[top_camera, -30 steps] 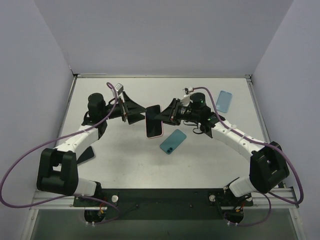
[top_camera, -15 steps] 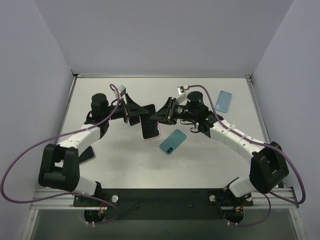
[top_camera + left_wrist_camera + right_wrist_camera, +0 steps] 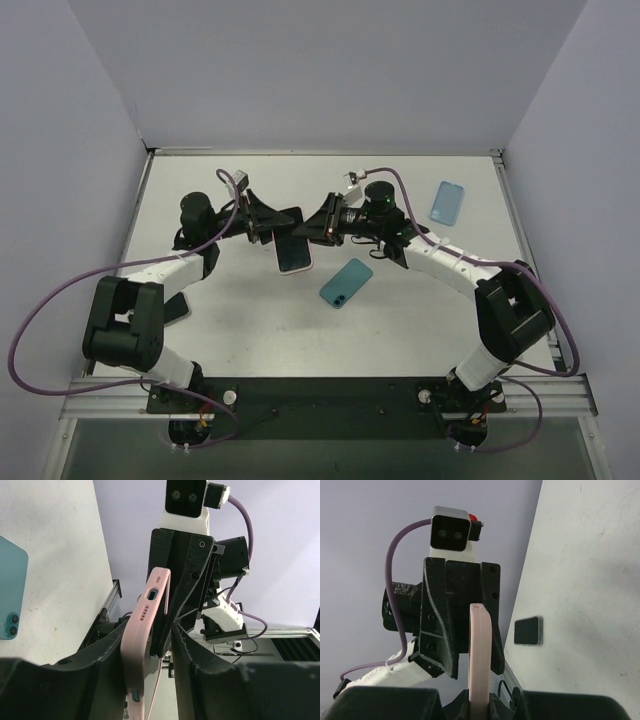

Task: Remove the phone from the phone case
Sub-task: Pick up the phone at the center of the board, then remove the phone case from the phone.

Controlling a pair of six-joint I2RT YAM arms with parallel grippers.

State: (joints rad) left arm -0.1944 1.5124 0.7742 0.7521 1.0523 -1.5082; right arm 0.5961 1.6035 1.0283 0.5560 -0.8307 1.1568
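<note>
The phone in its pink phone case (image 3: 293,254) hangs above the table's middle, between both grippers. My left gripper (image 3: 277,222) comes in from the left, my right gripper (image 3: 312,226) from the right. In the left wrist view the left gripper (image 3: 150,630) is closing round the pink case (image 3: 142,650) and the phone's dark edge (image 3: 162,630), which stands slightly off the case there. In the right wrist view the right gripper (image 3: 480,697) is shut on the case's pink rim (image 3: 480,650).
A teal phone (image 3: 346,283) lies flat just right of the held one, also visible as a teal phone (image 3: 11,597) in the left wrist view. A light blue phone (image 3: 447,202) lies at the back right. A dark phone (image 3: 172,308) lies by the left arm.
The held phone and the right gripper have shifted a little left. The left jaws have narrowed from wide open onto the cased phone. The right grip is unchanged.
</note>
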